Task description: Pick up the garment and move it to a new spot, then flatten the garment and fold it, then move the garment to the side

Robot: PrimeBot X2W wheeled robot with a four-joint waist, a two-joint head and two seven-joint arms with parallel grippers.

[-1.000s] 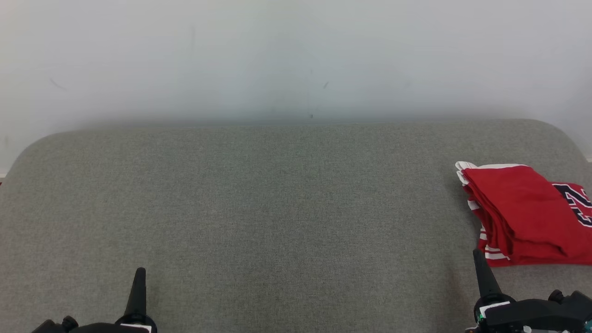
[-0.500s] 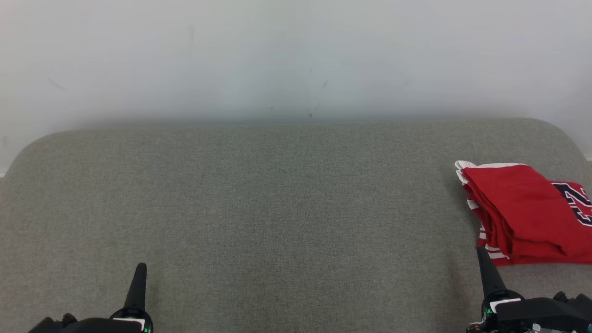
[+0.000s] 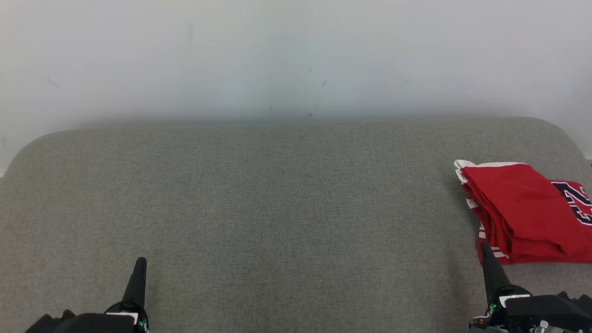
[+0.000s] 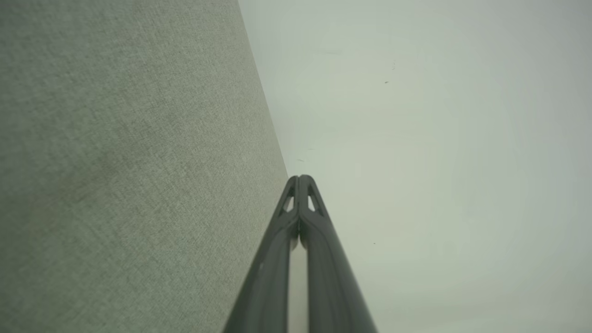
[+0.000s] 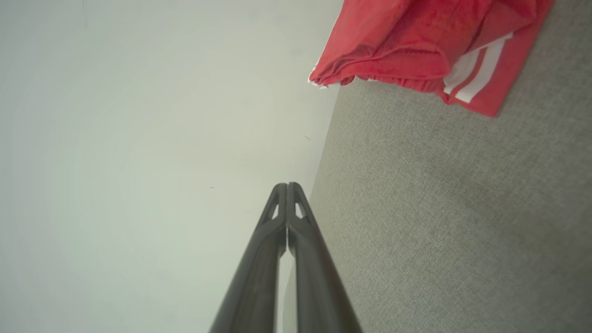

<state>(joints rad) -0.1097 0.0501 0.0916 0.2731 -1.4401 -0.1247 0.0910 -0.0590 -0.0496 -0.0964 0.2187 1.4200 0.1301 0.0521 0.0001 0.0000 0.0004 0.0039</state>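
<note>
The garment (image 3: 522,212) is a red jersey with white stripes and dark lettering, folded into a stack at the right edge of the grey cushioned surface (image 3: 277,194); its folded edge (image 5: 416,46) shows at the top of the right wrist view. My right gripper (image 3: 485,247) is shut with nothing in it, its tip just off the stack's near left corner. At the lower left my left gripper (image 3: 140,262) is shut and empty, far from the garment. In the wrist views the left fingers (image 4: 300,178) and the right fingers (image 5: 286,186) press together.
A pale wall (image 3: 296,55) rises directly behind the grey surface. The surface's corners are rounded at the far left and far right, and the garment runs past the head view's right edge.
Both grippers have slid slightly toward the top of the head view, the right one also a little rightward; the picture has shifted a little as well. The garment lies as before.
</note>
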